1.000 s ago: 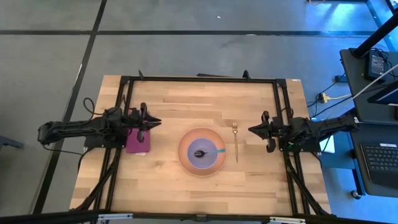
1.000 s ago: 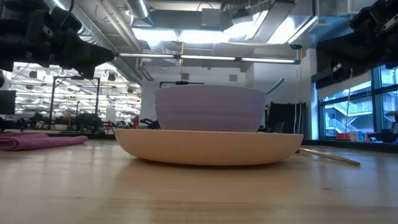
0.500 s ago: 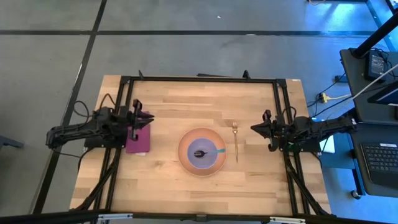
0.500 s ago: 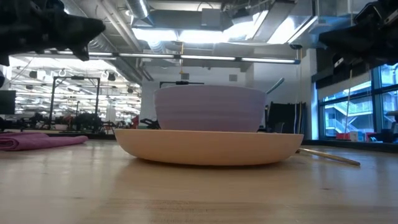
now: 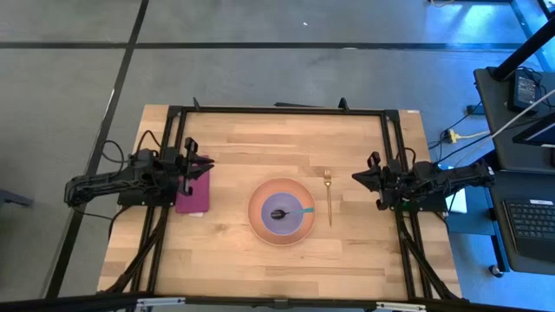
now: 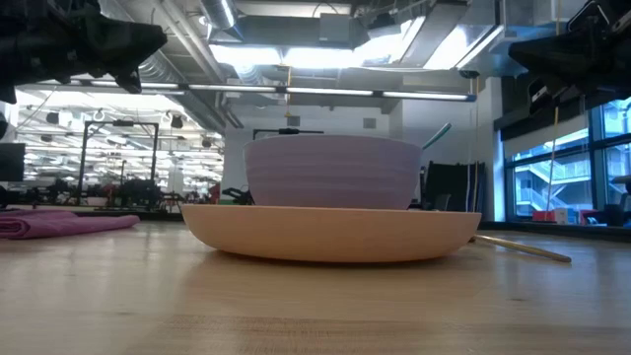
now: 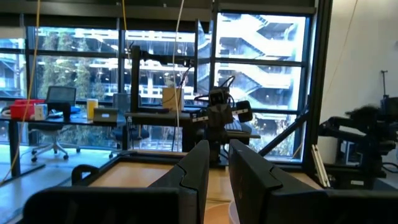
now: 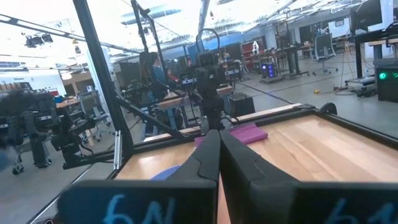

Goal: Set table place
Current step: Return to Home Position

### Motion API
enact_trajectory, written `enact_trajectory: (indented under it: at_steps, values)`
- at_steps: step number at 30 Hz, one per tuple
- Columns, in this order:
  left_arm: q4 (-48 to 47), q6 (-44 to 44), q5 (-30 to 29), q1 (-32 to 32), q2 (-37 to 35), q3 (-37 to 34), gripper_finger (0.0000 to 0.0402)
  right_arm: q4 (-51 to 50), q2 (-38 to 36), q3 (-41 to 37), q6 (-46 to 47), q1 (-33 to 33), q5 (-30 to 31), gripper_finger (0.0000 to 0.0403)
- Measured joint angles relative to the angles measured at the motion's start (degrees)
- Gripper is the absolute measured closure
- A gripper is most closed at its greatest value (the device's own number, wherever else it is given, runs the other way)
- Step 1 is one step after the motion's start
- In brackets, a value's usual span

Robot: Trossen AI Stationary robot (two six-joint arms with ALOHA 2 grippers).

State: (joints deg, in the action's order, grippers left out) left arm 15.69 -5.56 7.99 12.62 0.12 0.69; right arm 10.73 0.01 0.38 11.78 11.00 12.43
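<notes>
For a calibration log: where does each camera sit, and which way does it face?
High view: overhead, straight down on the table; left tool and right tool at its sides.
Low view: tabletop height, facing plate and bowl; both tools dark in the top corners.
Left wrist view: behind the left tool, facing the right tool; own fingers slightly apart.
Right wrist view: facing the left tool and napkin; own fingers together.
Shared: the wrist views face each other.

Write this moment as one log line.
spoon in bowl on plate | fork beside plate | left gripper near napkin, slightly open | right gripper shut
</notes>
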Motion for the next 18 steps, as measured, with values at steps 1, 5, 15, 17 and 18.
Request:
enact_trajectory:
  at_steps: [1,5,15,17,18]
  values:
    - [0.0,0.0,0.0,0.0,0.0,0.0,0.0347,0.0,0.0,0.0,-0.1,0.0,0.0,0.0393]
    - [0.0,0.0,0.0,0.0,0.0,0.0,0.0347,0.0,0.0,0.0,0.0,0.0,0.0,0.0393]
    - [-9.4,5.1,-1.0,0.0,0.0,0.0,0.0347,-3.6,0.3,0.0,-0.1,0.0,0.0,0.0393]
    - [-11.1,4.8,-1.0,0.0,0.0,0.0,0.0347,-6.3,0.3,0.0,0.0,0.0,0.0,0.0393]
    - [-12.2,4.7,-1.0,0.0,0.0,0.0,0.0347,-7.9,0.3,0.0,0.0,0.0,0.0,0.0393]
